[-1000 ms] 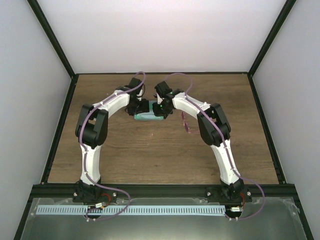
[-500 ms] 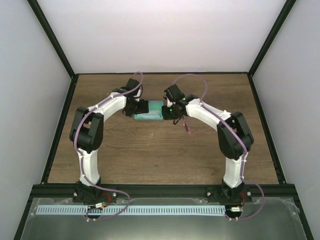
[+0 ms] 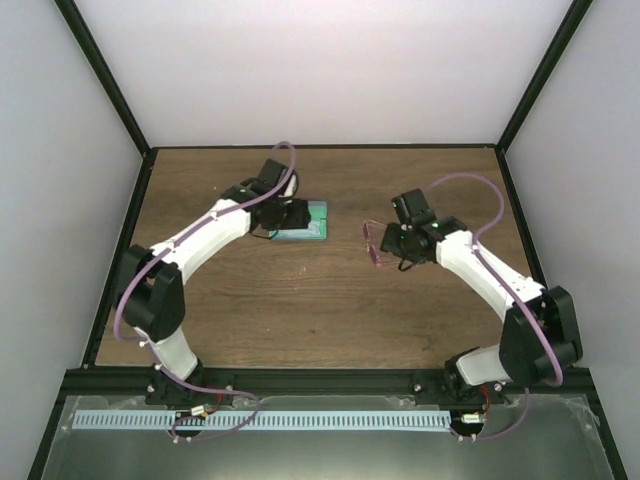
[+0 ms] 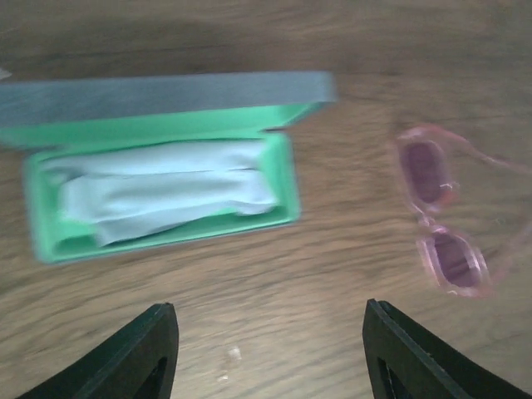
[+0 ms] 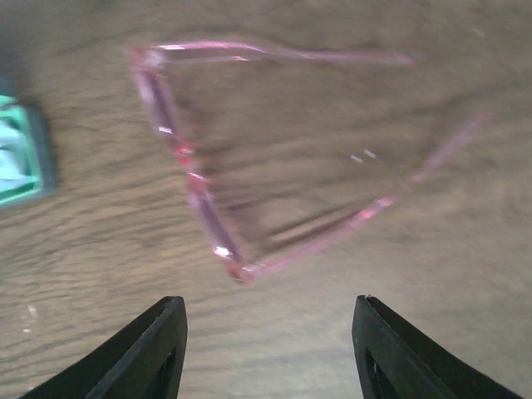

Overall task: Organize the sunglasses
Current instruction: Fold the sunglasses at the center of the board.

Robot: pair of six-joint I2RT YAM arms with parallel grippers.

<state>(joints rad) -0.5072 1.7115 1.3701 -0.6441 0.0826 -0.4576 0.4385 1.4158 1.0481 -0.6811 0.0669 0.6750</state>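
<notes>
Sunglasses (image 5: 191,174) lie flat on the table (image 5: 91,266) just ahead of my right pincer (image 5: 270,357). Their temples are unfolded and splay off to my right. The lens front runs on a slant, from close in front of my fingertips away toward the far left. It points more along my reach than across my finger gap. I judge that closing would take my fingers across that bar rather than along it, if I first come down over its near end.

My right pincer is released, fingers wide with only bare wood between them. My left pincer (image 4: 270,357) is spread the same way and grasps nothing. From it the glasses sit ahead and off to the right. The open case (image 4: 166,96), a pale cloth (image 4: 158,195) in its green tray, lies ahead and to the left. From above, my right pincer is just beside the glasses and the left one is by the case, so the right arm is nearer.
</notes>
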